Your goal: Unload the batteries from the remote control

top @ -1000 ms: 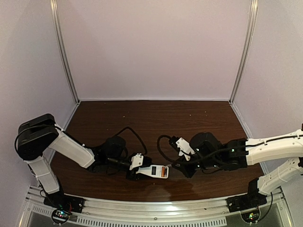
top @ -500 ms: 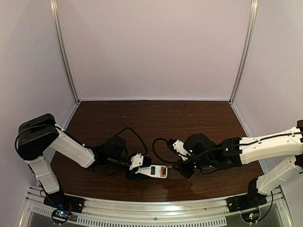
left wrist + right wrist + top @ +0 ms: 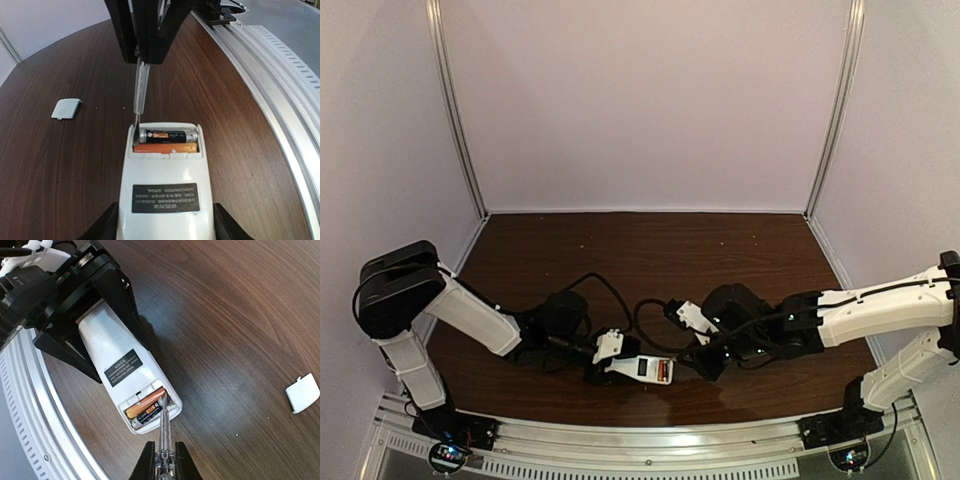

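Observation:
The white remote control is held back-up above the table, my left gripper shut on its sides. Its open compartment holds the batteries: an orange one and a dark one with a silvery end. My right gripper is shut on a clear-handled screwdriver. The screwdriver's tip sits inside the compartment at the end of the dark battery, beside the orange battery. From above, the remote control lies between the left gripper and the right gripper.
A small white cover piece lies loose on the dark wooden table, away from the remote; it is also in the right wrist view. The metal rail of the table's near edge runs close by the remote.
My right arm has moved left with the screwdriver, closing on the remote's open end. The left gripper and remote have shifted slightly left and nearer the front edge.

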`<state>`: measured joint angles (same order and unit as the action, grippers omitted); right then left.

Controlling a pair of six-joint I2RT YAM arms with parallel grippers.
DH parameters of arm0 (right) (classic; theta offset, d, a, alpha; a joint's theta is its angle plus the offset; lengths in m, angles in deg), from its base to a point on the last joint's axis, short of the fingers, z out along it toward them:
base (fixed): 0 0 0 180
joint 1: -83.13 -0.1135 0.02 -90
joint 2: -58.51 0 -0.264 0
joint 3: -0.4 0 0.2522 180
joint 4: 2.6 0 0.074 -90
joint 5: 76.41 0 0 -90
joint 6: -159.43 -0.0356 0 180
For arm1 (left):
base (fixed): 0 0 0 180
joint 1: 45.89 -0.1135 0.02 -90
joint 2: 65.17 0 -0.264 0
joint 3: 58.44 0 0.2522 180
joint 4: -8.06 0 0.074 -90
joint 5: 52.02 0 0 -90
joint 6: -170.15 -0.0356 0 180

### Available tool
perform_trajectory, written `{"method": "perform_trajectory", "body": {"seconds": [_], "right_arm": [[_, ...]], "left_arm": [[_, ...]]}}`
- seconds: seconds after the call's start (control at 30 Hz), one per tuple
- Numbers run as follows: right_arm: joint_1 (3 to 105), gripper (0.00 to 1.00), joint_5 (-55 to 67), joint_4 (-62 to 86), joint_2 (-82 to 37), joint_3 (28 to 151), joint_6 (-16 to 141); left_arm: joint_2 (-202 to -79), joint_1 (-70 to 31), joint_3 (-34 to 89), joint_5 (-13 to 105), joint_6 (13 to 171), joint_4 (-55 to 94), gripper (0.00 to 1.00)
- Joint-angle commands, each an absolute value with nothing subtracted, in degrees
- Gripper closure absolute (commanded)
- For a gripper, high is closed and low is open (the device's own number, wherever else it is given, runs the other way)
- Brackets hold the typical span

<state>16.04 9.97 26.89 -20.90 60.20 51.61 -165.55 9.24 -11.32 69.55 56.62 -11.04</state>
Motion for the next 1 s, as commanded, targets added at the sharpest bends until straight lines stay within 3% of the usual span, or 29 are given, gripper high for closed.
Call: {"method": "perform_trajectory", "body": {"seconds": [0.0, 0.47, 0.97], "right_arm": [[15.5, 1.0, 4.0, 26.0, -20.8, 60.4, 53.0], [15.5, 1.0, 9.9, 29.2, -14.4, 59.3, 51.3], [15.5, 1.0, 12.4, 32.2, -18.4, 61.5, 51.8]], "left_arm": [[-166.0, 9.0, -10.3, 69.3, 56.7, -16.2, 1.0], [-166.2, 8.9, -10.3, 69.0, 56.8, -16.5, 1.0], [-166.2, 8.9, -10.2, 69.4, 56.6, -16.2, 1.0]]}}
